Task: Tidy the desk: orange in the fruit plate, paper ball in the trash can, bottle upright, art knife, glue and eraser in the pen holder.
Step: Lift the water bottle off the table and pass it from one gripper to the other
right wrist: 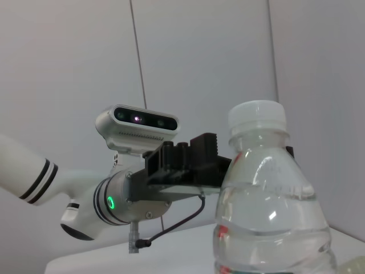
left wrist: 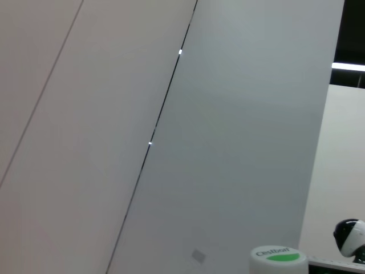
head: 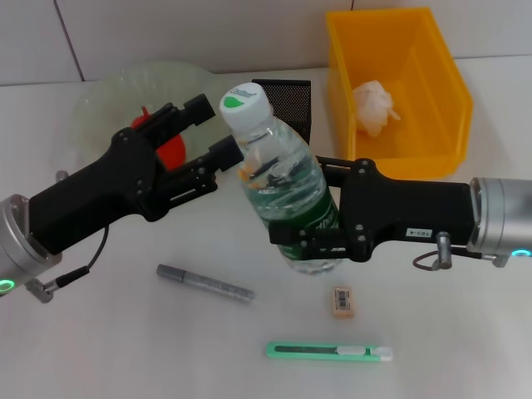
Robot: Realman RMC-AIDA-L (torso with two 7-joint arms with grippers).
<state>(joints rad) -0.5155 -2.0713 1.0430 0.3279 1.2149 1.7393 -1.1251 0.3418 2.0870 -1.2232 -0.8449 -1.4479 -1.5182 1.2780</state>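
Bottle (head: 287,187): centre of tabletop (head: 100,332), upright w/ slight tilt, lower body clamped by right gripper (head: 303,237). Left gripper (head: 218,131): fingers spread, just left of cap, not touching.

A plain white bench (head: 100,349) fills the frame. Lying on it toward the lower middle are a grey glue stick (head: 204,283), a small beige eraser (head: 342,301) to its right, and a mint-green art knife (head: 329,352) lowest of all. Along the upper edge rest a pale-green fruit plate (head: 104,96) at upper left, a black mesh pen holder (head: 287,100) in the middle, and a yellow trash can (head: 440,79) at upper right
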